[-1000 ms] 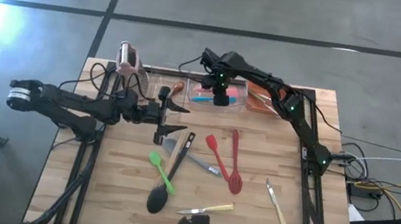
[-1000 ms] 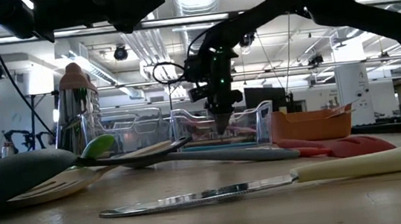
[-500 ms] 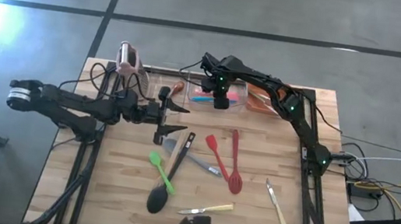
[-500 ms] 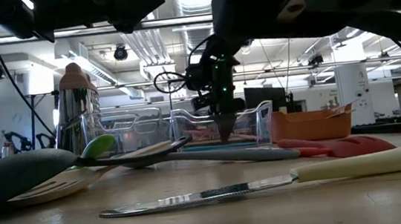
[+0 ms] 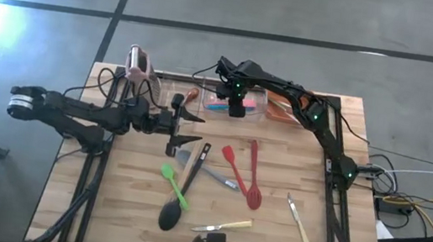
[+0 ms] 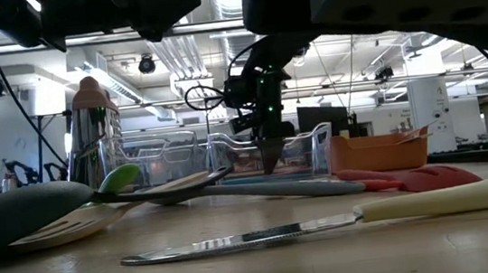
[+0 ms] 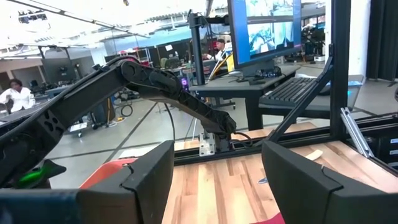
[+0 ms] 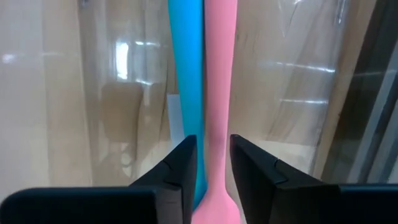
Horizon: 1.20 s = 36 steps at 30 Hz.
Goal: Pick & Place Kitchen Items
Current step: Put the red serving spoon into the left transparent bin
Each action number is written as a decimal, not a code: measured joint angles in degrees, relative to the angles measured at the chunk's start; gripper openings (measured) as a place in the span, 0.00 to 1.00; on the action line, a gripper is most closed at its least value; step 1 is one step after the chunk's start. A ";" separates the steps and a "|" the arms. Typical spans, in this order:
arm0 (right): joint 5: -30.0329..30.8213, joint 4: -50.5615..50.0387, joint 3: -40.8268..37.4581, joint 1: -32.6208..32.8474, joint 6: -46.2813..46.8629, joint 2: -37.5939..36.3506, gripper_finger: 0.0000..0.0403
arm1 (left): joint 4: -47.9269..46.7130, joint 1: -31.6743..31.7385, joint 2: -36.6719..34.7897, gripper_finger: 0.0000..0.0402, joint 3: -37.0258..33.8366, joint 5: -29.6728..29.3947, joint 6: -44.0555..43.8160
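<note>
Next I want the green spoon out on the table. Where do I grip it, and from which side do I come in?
Grip the green spoon at mid-handle, from straight above, fingers across the handle. It lies flat, bowl toward the left arm's side, and its slim handle runs diagonally to the black ladle, whose bowl crowds the handle's end. The left gripper is nearest and open; the right gripper is over the clear bin.

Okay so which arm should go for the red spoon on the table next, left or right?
Probably the left. The left gripper hangs open over the table. The right gripper is down in the clear bin, its fingers straddling the pink utensil beside the blue one.
</note>
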 joint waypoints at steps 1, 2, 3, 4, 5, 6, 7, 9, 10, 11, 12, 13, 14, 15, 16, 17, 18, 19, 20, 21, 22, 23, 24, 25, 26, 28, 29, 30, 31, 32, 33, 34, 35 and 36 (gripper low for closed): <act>0.42 -0.02 0.00 0.10 0.02 0.00 0.24 | -0.02 0.02 0.00 0.61 0.00 0.02 -0.01; 0.59 -0.05 0.00 0.18 0.04 0.00 0.24 | -0.02 0.02 0.00 0.61 0.00 0.02 -0.01; 0.95 -0.09 0.00 0.30 0.07 -0.07 0.25 | -0.04 0.02 0.00 0.61 0.00 0.02 -0.01; 1.58 -0.16 0.00 0.48 0.17 -0.25 0.26 | -0.04 0.02 0.00 0.61 0.00 0.02 0.01; 1.81 -0.20 0.00 0.68 0.19 -0.46 0.26 | -0.05 0.02 0.00 0.61 0.00 0.01 0.01; 1.82 -0.21 0.00 0.92 0.20 -0.79 0.27 | -0.04 0.02 0.00 0.61 0.00 0.02 0.10; 1.85 -0.26 0.00 1.18 0.27 -1.21 0.27 | -0.04 0.02 0.00 0.61 0.00 0.00 0.17; 2.71 -0.44 0.00 1.70 0.43 -2.17 0.28 | -0.04 0.02 0.00 0.61 0.00 0.02 0.19; 3.18 -0.52 0.00 2.00 0.42 -2.70 0.28 | -0.04 0.02 0.00 0.61 0.00 0.00 0.19; 3.54 -0.50 0.00 2.19 0.43 -3.25 0.28 | -0.04 0.02 0.00 0.61 0.00 0.02 0.19; 4.21 -0.52 0.00 2.41 0.54 -3.90 0.28 | -0.04 0.02 0.00 0.61 0.00 0.01 0.19; 4.97 -0.60 0.00 2.54 0.78 -4.55 0.28 | -0.04 0.02 0.00 0.61 0.00 0.02 0.19; 5.63 -0.61 0.00 2.70 1.00 -5.22 0.27 | -0.04 0.02 0.00 0.61 0.00 0.02 0.19; 6.41 -0.61 0.00 2.82 1.27 -5.96 0.27 | -0.04 0.02 0.00 0.61 0.00 0.02 0.19; 7.04 -0.61 0.00 2.89 1.72 -6.70 0.26 | -0.04 0.02 0.00 0.61 0.00 0.02 0.16; 7.52 -0.61 0.00 2.99 2.53 -7.51 0.26 | -0.04 0.02 0.00 0.61 0.00 0.02 0.14; 7.73 -0.64 0.00 3.12 3.14 -8.36 0.25 | -0.04 0.02 0.00 0.61 0.00 0.02 0.14; 7.64 -0.87 0.00 3.16 4.03 -9.27 0.24 | -0.04 0.02 0.00 0.61 0.00 0.02 0.14; 7.64 -1.29 0.00 3.31 4.95 -10.17 0.23 | -0.04 0.02 0.00 0.61 0.00 0.02 0.12; 7.63 -1.71 0.00 3.44 5.78 -11.13 0.23 | -0.03 0.02 0.00 0.61 0.00 0.11 0.12; 7.62 -2.06 0.00 3.57 6.63 -12.01 0.22 | -0.04 0.02 0.00 0.61 0.00 0.24 0.10; 7.61 -2.38 0.00 3.76 7.35 -12.94 0.22 | -0.04 0.02 0.00 0.61 0.00 0.32 0.10; 7.59 -3.01 0.00 3.88 7.99 -13.92 0.21 | -0.04 0.02 0.00 0.61 0.00 0.39 0.08; 7.59 -3.77 0.00 4.13 8.65 -14.84 0.20 | -0.04 0.02 0.00 0.61 0.00 0.39 0.08; 7.59 -4.40 0.00 4.33 9.30 -15.83 0.20 | -0.04 0.02 0.00 0.61 0.00 0.39 0.05; 7.47 -5.92 0.00 4.94 11.00 -17.74 0.19 | -0.11 0.02 0.00 0.61 0.00 0.49 0.01; 7.39 -6.81 0.00 5.20 11.97 -18.68 0.19 | -0.21 0.02 0.00 0.61 0.00 0.50 0.00; 7.29 -7.74 0.00 5.58 12.93 -19.54 0.19 | -0.37 0.02 0.00 0.61 0.00 0.50 0.00; 7.21 -8.64 0.00 5.92 13.75 -20.34 0.19 | -0.44 0.02 0.00 0.61 0.00 0.50 -0.08; 7.14 -9.40 0.00 6.39 14.63 -21.03 0.20 | -0.47 0.02 0.00 0.61 0.00 0.50 -0.10; 7.06 -10.21 0.00 6.84 15.41 -21.84 0.20 | -0.46 0.02 0.00 0.61 0.00 0.50 -0.12; 7.00 -11.16 0.00 7.29 16.15 -22.54 0.20 | -0.50 0.02 0.00 0.61 0.00 0.50 -0.12; 6.99 -11.98 0.00 7.89 16.83 -23.22 0.21 | -0.55 0.02 0.00 0.61 0.00 0.50 -0.17; 6.98 -12.64 0.00 8.41 17.47 -23.98 0.21 | -0.65 0.02 0.00 0.61 0.00 0.50 -0.30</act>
